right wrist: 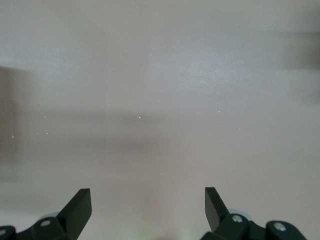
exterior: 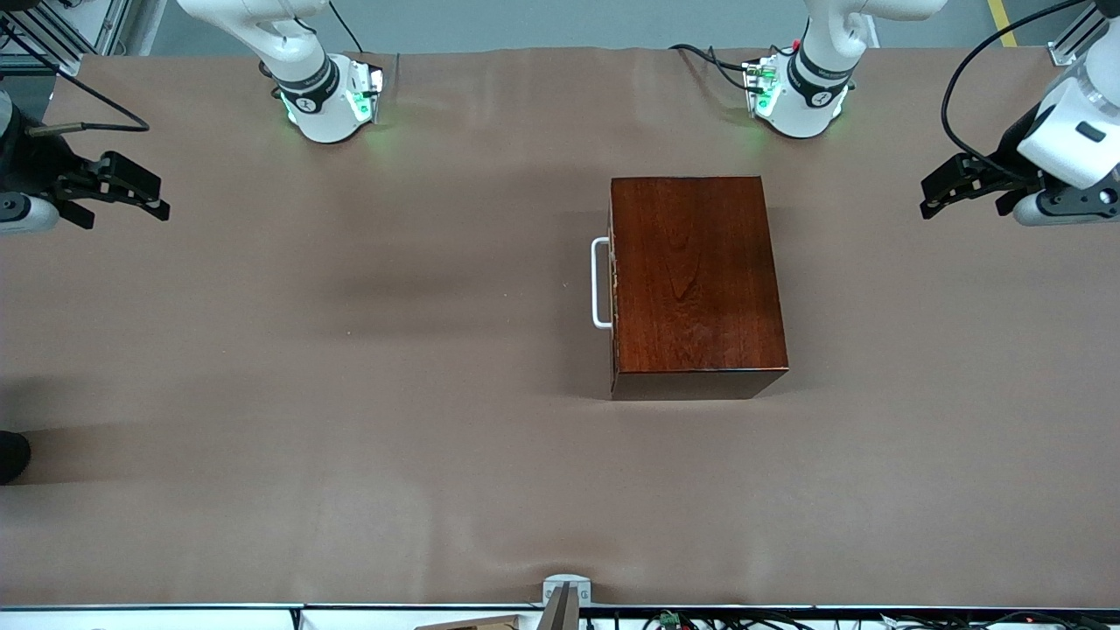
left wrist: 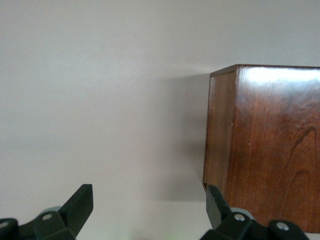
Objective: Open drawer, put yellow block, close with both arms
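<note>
On the brown bench (exterior: pixel 350 437), toward the left arm's end, stands the box (exterior: pixel 696 280); its drawer (exterior: pixel 613 289) is closed, handle (exterior: pixel 599 283) facing the right arm's end. No yellow block shows. The left gripper (exterior: pixel 934 194) and right gripper (exterior: pixel 149 197) wait over the bench ends, fingers (left wrist: pixel 80 205) spread wide, holding nothing.

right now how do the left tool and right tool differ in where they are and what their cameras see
The left tool hangs over the left arm's end of the table; the right tool hangs over the right arm's end. The left wrist view shows the wooden box close by; the right wrist view shows only bare table. Both are open and hold nothing.
</note>
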